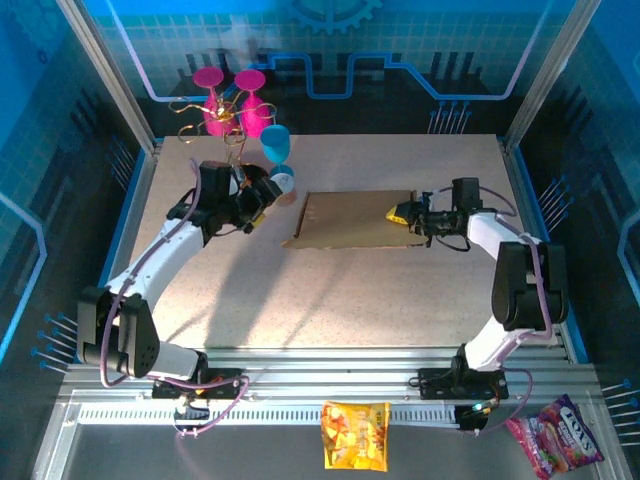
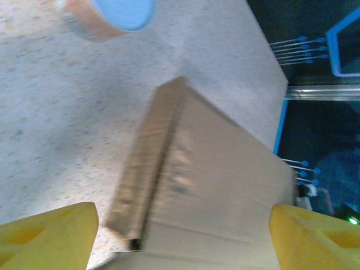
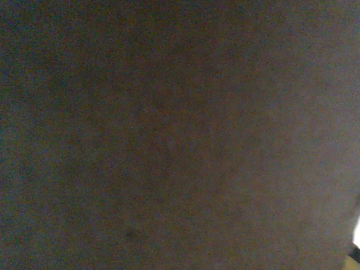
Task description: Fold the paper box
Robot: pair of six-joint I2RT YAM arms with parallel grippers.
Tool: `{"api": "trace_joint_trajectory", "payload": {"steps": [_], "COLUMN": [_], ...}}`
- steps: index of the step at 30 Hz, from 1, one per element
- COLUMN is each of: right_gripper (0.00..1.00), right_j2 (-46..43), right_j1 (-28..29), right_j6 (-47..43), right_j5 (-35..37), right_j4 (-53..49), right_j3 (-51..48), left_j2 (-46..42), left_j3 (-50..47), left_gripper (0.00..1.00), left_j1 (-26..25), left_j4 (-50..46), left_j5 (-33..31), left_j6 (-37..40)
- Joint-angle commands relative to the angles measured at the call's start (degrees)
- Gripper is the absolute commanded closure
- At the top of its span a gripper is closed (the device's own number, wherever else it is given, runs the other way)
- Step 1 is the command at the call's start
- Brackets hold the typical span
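The paper box (image 1: 350, 220) is a flat brown cardboard mailer, not yet closed, lying in the middle of the table. My left gripper (image 1: 262, 203) hovers just off its left end, open. In the left wrist view the yellow fingers (image 2: 48, 236) stand wide apart at the bottom corners, with the paper box (image 2: 214, 180) and its folded left edge between and beyond them, untouched. My right gripper (image 1: 405, 213) is at the box's right edge, a yellow fingertip lying over the top of it. Brown cardboard (image 3: 180, 135) sits right against the right wrist camera and hides that gripper's jaws.
A tape roll with a blue face (image 1: 283, 183) lies just left of the box, close to my left gripper, and shows as the roll (image 2: 107, 17) at the top of the left wrist view. Pink and blue goblets (image 1: 240, 105) stand at the back left. Snack packets (image 1: 354, 435) lie on the front rail.
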Motion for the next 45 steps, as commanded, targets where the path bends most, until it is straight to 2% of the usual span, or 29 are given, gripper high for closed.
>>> {"api": "trace_joint_trajectory", "payload": {"steps": [1,9,11,18,22,30,36,42,45], "right_gripper": [0.56,0.56,0.57,0.57,0.57,0.57,0.57,0.57,0.57], "right_j2": [-3.0,-4.6,-4.4,-4.1,-3.9,-3.7,-2.7,-0.2,1.3], "right_j1": [-0.5,-0.7,-0.8,0.5,1.1,2.4,2.6,2.7,2.8], "right_j6": [5.5,4.6,5.1,8.2,9.6,12.2,15.2,17.5,18.4], "right_j5": [-4.5,-6.3,-6.6,-7.6,-7.9,-8.7,-9.0,-8.6,-8.5], "right_j4": [-3.2,-11.6,-11.8,-9.8,-8.3,-4.6,0.2,4.4,6.0], "right_j3": [-0.3,1.9,2.1,2.5,2.0,1.0,0.2,0.5,0.9], "left_j2": [0.0,8.3,9.5,14.6,16.4,19.0,21.4,20.6,19.7], "left_j3": [-3.9,-1.6,-2.1,-2.4,-2.1,-3.6,-4.0,-5.3,-5.9], "left_gripper": [0.17,0.13,0.09,0.1,0.11,0.11,0.2,0.25,0.32], "left_j1": [1.1,1.4,1.4,0.5,-1.3,-3.4,-5.3,-6.3,-6.9], "left_j4": [5.7,10.8,12.9,18.9,19.6,31.5,36.9,38.7,38.8], "left_j5": [4.1,10.9,12.7,18.2,18.5,18.4,20.1,20.6,20.2], "left_j6": [-6.8,-12.7,-13.7,-17.7,-18.8,-27.0,-32.3,-34.9,-35.8]}}
